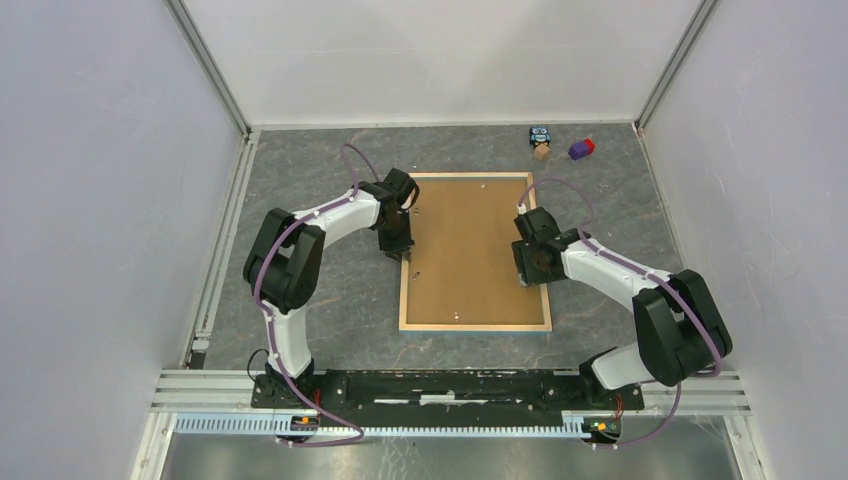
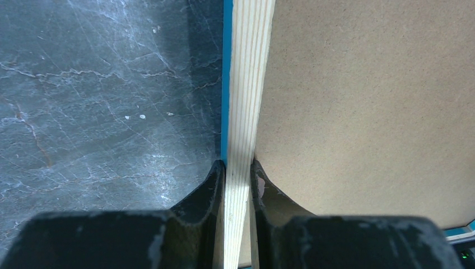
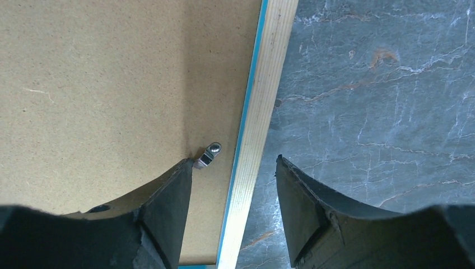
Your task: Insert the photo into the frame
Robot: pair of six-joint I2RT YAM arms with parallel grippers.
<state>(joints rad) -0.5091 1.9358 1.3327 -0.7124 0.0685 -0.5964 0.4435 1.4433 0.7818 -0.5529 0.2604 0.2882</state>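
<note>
The frame (image 1: 475, 326) lies face down on the grey table, pale wood back upward, a thin blue edge showing along its border (image 2: 249, 73). A plain brown hardboard sheet (image 1: 470, 250) fills its opening. The photo is hidden. My left gripper (image 1: 404, 255) is shut on the frame's left border, one finger on each side of the wood strip (image 2: 238, 168). My right gripper (image 1: 535, 272) is open and straddles the right border (image 3: 269, 73): one finger over the hardboard (image 3: 112, 84), the other over the table, neither touching the wood (image 3: 233, 161).
A small metal turn clip (image 3: 208, 155) sits on the hardboard beside my right gripper's inner finger. At the back right stand a small toy figure (image 1: 541, 142) and a purple-and-red block (image 1: 581, 148). White walls enclose the table on three sides.
</note>
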